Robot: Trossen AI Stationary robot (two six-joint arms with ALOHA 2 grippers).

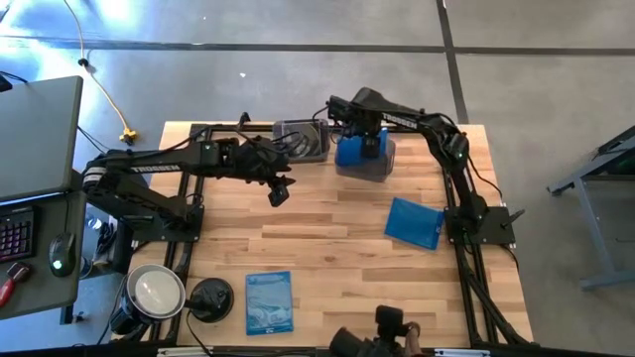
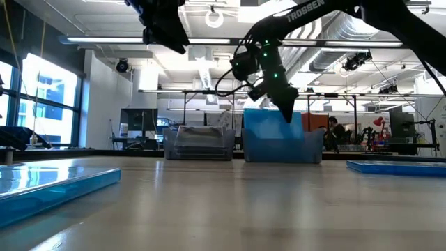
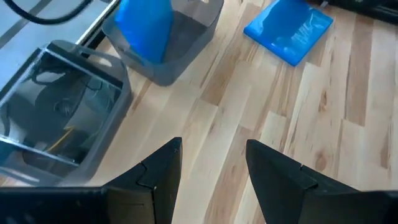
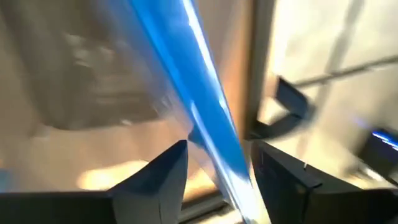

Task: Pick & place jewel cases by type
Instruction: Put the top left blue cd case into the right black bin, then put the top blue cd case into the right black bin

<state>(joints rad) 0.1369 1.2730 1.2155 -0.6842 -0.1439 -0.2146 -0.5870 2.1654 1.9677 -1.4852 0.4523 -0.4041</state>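
R gripper [image 1: 363, 149] is hanging over the right-hand smoky tub [image 1: 382, 169] at the table's far edge. The blue jewel case [image 4: 205, 130] is standing on edge inside that tub, tilted. In my R wrist view it's running diagonally between my two fingers [image 4: 155, 180]; there looks to be some gap each side, but the view is smeared, so I can't say for sure whether I'm gripping it or have let go. In the low view the case [image 2: 268, 136] is poking up above the tub wall, w/ my fingertips right at its top edge.

L gripper [image 1: 279, 190] is hovering above bare wood near the table middle, jaws part open, holding nothing. From its wrist cam I'm seeing the left-hand tub [image 3: 59, 118] w/ dark and clear cases stacked inside, shiny disc showing thru the top one.

Two more blue cases are lying flat on the wooden table [image 1: 327, 238]: a plain blue one [image 1: 415, 222] beside the R arm base, well apart from the tubs, and a paler printed one [image 1: 269, 301] near the front edge. A round black disc-shaped thing [image 1: 210, 297] is sitting just beside the printed case, at the front-left corner.
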